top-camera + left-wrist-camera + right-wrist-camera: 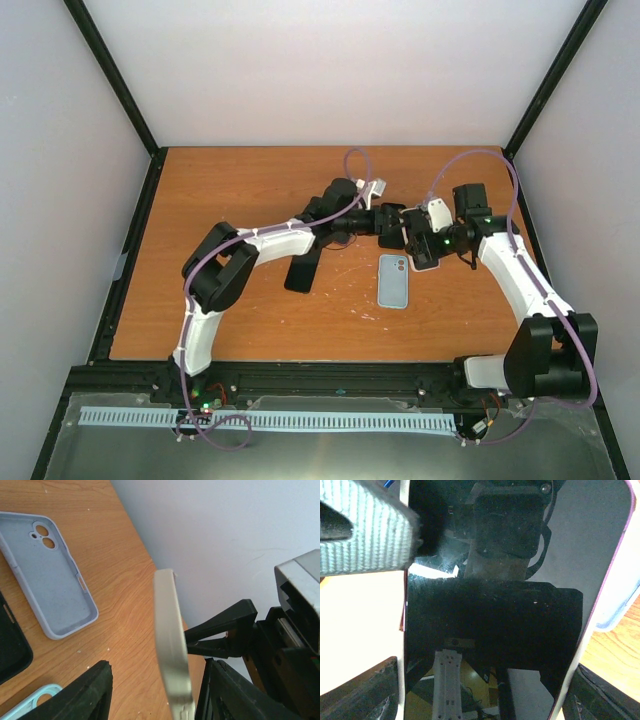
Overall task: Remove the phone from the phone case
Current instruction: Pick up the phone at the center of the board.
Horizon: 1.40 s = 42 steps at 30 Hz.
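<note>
Separation is not looking done, judging by how things are lying. The phone [171, 645] is showing a pale case edge in the left wrist view, with the case still around it, and it is hanging above the table [230, 200], clear of the wood.

The right gripper [427, 243] is clamping the phone. In its own camera, one ribbed pad [365, 535] of the left gripper is standing by the 10 o'clock corner of the dark screen. The left gripper [160, 672] is standing apart, its fingers [90, 692] flanking the phone's lower end without visibly touching it.

Another phone case [47, 575], pale blue and empty, is lying hollow side up on the table, at about 10 o'clock from the held phone in the left wrist view. A black item [10, 647] is lying at 7 o'clock from that case, and a teal case [30, 702] is peeking in at the same view's 7 o'clock corner.

What is remaining is pulling the phone out of its case.
</note>
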Each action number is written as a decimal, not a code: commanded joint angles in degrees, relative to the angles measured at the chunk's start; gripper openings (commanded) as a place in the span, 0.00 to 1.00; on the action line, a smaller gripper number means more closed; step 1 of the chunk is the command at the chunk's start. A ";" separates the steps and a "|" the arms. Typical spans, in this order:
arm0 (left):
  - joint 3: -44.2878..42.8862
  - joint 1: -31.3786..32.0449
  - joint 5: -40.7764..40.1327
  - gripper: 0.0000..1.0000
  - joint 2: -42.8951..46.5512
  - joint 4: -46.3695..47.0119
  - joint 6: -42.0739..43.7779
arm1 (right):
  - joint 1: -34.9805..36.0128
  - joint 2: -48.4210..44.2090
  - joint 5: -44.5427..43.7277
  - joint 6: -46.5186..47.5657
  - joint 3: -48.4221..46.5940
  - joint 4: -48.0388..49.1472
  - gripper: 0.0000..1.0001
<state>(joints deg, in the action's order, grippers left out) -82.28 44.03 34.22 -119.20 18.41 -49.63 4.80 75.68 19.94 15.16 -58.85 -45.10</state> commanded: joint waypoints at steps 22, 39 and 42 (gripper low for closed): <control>-12.50 0.23 3.83 0.00 -5.54 -1.19 0.04 | 1.00 1.22 -4.08 -1.69 -2.41 3.47 0.77; 16.71 -7.38 17.64 0.00 16.34 10.65 15.70 | -6.33 -0.30 14.71 0.37 -5.13 1.16 1.00; 21.50 -7.38 21.83 0.00 22.18 11.13 19.90 | -9.14 -1.73 27.86 8.16 -5.09 -1.53 1.00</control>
<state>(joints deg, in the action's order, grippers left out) -63.53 35.97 45.82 -105.97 20.49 -37.60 -1.45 74.94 30.76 15.84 -62.57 -43.88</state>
